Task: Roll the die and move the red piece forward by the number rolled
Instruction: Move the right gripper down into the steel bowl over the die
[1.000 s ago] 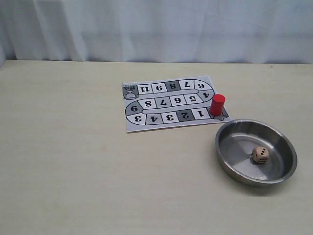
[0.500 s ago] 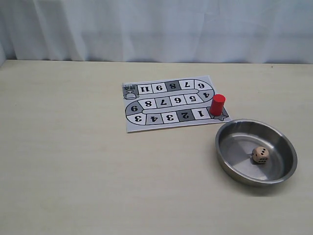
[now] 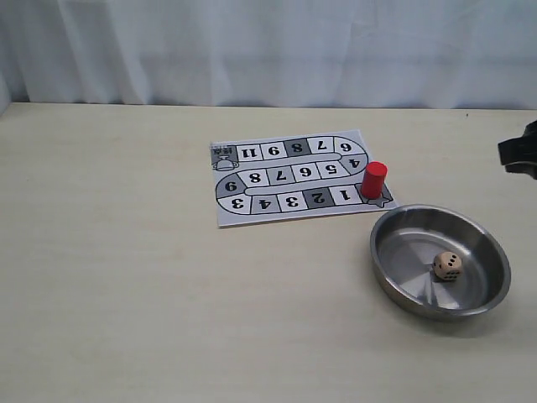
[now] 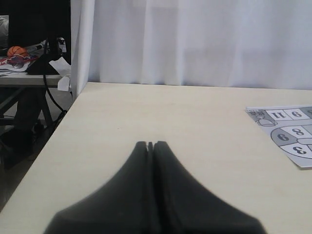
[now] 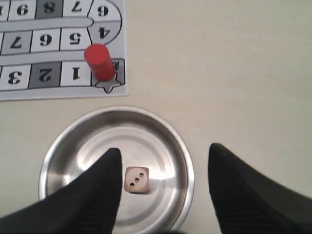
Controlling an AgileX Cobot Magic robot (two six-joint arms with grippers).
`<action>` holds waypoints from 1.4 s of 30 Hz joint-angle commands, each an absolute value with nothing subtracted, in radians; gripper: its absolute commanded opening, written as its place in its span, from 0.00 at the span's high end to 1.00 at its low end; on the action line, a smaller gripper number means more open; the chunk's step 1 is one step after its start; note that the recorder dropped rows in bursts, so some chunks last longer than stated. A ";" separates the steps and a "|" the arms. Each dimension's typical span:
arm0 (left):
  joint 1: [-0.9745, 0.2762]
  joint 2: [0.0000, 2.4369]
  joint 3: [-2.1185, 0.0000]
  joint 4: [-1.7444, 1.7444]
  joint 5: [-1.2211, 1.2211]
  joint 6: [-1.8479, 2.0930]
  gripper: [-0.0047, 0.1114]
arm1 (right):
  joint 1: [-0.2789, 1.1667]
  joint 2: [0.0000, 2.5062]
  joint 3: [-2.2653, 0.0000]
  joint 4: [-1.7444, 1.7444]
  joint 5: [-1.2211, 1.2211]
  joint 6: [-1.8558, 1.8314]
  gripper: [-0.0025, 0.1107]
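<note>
The small beige wooden die (image 3: 446,266) lies in a round steel bowl (image 3: 403,252) near the worktop's right edge, walled in for rolling. Right jaws hang spread above it, probably to grasp it. Left jaws are closed, empty. The red cylinder piece (image 3: 373,179) waits on the board's start square.

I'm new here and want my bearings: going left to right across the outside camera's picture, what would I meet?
Game board → red piece → metal bowl → robot's right arm at the edge.
</note>
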State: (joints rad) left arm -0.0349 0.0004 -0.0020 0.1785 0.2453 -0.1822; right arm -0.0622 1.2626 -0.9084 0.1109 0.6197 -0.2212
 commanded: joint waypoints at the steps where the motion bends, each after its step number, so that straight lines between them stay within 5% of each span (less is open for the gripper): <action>1: -0.035 0.000 0.000 0.171 0.233 -0.187 0.96 | -0.016 1.358 -0.930 0.116 0.646 -0.233 0.52; 12: -0.035 0.000 0.000 0.171 0.233 -0.187 0.96 | 0.058 1.549 -0.930 0.118 0.658 -0.161 0.44; 42: -0.035 0.000 0.000 0.171 0.233 -0.187 0.96 | 0.058 1.806 -0.930 0.036 0.487 0.045 0.44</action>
